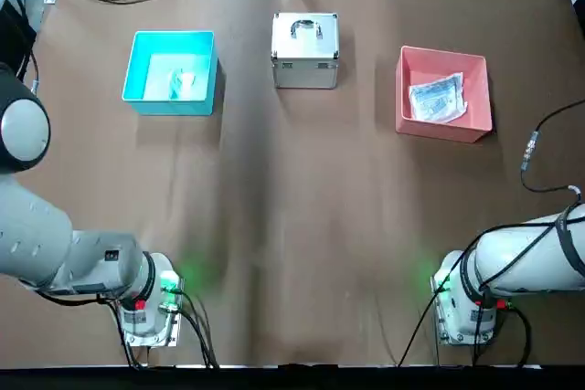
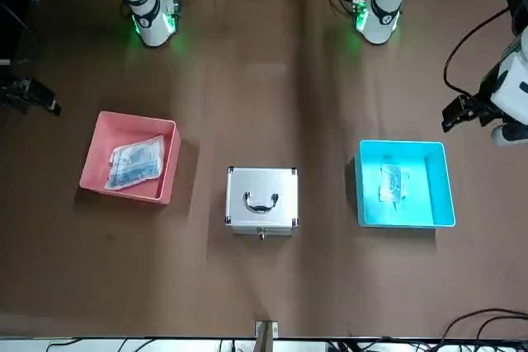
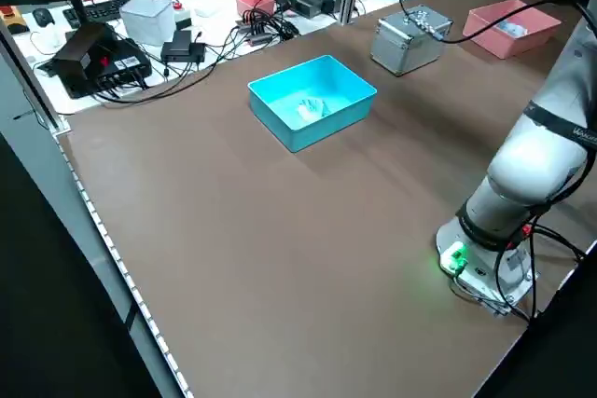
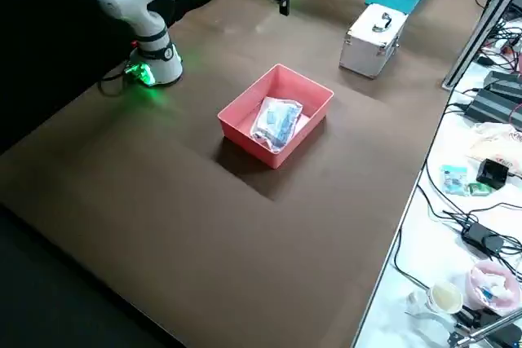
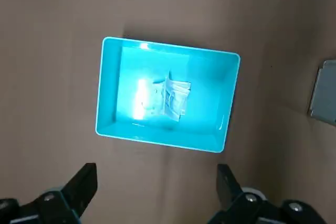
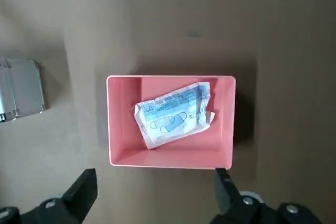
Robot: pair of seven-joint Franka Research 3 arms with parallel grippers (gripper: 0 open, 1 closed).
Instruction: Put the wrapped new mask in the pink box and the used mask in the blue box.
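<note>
From the robot's side outward, looks finished, to judge by both placements; seems to need nothing more than a clear retreat of the arms, with no further grasp called for. Can see the left gripper (image 5: 157, 174) raised over the robot's left side of the table, near the blue box, and the right gripper (image 6: 155, 174) raised over the right side, near the pink box. Shows both claws spread wide, pinching nothing. Farther out, on the robot's right, find the wrapped new mask (image 6: 175, 114) inside the pink box (image 6: 170, 164), lying on the floor at a slant to the walls and wholly within the rim. Looks flat and rectangular, in a clear-white packet with blue print and a drawing of a mask, with creases across the plastic and slightly crumpled edges; likely to slide or crinkle if touched, being thin and light. A little farther, on the robot's left, find the used mask (image 5: 174, 98) inside the blue box (image 5: 168, 146), resting on the floor near the middle. Looks smaller, pale blue, bunched and folded, with no wrapper visible; likely soft and limp to handle. Between the boxes and apart from both, notice the silver case (image 1: 305, 50), lid down, with no apparent part in the sorting.
</note>
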